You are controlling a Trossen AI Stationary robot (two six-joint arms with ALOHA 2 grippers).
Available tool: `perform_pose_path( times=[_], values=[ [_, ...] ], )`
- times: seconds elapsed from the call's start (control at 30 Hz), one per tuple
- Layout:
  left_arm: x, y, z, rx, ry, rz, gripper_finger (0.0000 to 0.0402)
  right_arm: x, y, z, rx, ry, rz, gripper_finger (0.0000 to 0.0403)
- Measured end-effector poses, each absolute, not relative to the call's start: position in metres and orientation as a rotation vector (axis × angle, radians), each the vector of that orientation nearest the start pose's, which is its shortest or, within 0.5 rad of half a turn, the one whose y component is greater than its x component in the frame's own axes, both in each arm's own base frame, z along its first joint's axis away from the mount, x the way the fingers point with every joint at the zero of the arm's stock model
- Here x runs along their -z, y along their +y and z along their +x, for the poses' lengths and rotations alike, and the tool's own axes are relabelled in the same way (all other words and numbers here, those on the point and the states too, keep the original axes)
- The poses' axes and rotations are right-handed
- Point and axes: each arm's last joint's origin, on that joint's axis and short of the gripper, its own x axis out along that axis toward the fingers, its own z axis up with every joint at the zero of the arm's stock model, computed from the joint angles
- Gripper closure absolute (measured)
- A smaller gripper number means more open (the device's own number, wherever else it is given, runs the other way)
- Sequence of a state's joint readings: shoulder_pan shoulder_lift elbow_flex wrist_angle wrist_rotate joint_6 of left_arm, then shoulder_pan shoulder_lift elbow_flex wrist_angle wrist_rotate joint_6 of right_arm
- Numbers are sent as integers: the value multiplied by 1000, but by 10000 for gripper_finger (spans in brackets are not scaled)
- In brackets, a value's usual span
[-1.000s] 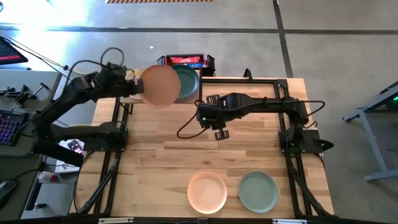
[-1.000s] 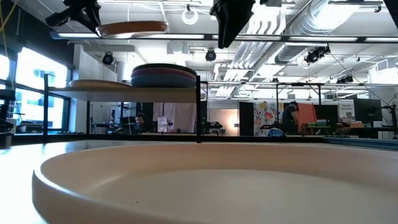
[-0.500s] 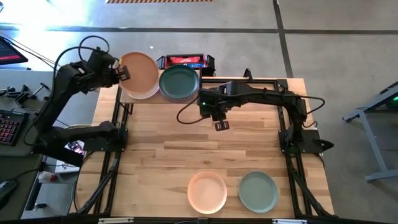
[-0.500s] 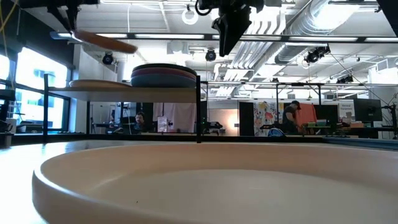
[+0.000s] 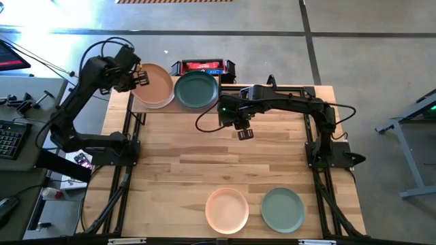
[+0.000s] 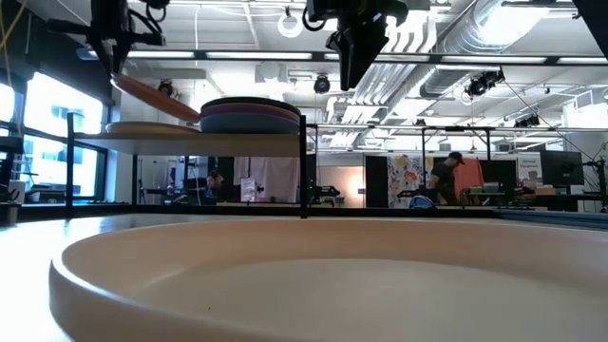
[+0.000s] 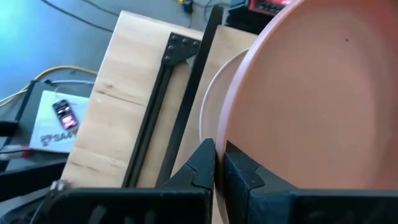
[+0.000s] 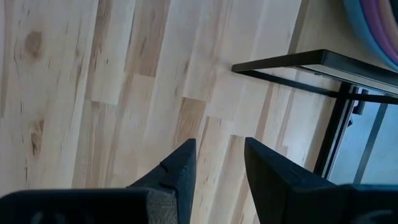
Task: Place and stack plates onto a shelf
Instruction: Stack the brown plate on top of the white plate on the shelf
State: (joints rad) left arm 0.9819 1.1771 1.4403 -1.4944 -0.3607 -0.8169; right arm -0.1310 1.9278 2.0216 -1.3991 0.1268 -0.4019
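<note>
My left gripper [image 5: 139, 76] [image 6: 119, 66] is at the shelf's left half, shut on a peach plate [image 5: 158, 85] [image 6: 157, 95]. Under it a beige plate [image 6: 142, 126] [image 7: 210, 118] lies flat on the shelf [image 6: 190, 140]. A stack topped by a dark teal plate [image 5: 196, 90] [image 6: 252, 116] fills the shelf's right half. My right gripper [image 5: 244, 133] [image 8: 217, 158] hangs open above the bare tabletop, just near of the shelf. A pale pink plate [image 5: 227, 209] and a sage green plate [image 5: 283, 209] lie flat by the table's near edge. My left gripper pinches the peach plate's rim [image 7: 231, 155] between its two fingers, coming from the table's left side. The plate is tilted: the held edge is high, and the opposite edge [image 6: 195, 116] dips toward the beige plate beside the stack. Whether that edge touches, I cannot tell.
Black rails [image 5: 126, 136] run along both sides of the tabletop. The shelf's black frame [image 8: 298, 62] stands just beyond my right gripper. A red and black box [image 5: 203, 66] sits behind the shelf. The pale pink plate [image 6: 285, 275] fills the low view's foreground.
My left gripper has carried the peach plate from over the teal stack toward the table's left, to above the shelf's left half, and down. The plate has tipped from level to slanted, its free edge dropping toward the beige plate. My right gripper has drifted slightly toward the far edge.
</note>
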Motion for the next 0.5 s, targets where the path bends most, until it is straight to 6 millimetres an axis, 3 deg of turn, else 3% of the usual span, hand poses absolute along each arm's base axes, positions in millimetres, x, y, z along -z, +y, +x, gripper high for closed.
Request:
perform_pose_path(
  times=[0.5],
  values=[
    [-359,176,103,-1654,868,-1028,396,-340,-51,372,-81,1326,-312,290]
  ],
)
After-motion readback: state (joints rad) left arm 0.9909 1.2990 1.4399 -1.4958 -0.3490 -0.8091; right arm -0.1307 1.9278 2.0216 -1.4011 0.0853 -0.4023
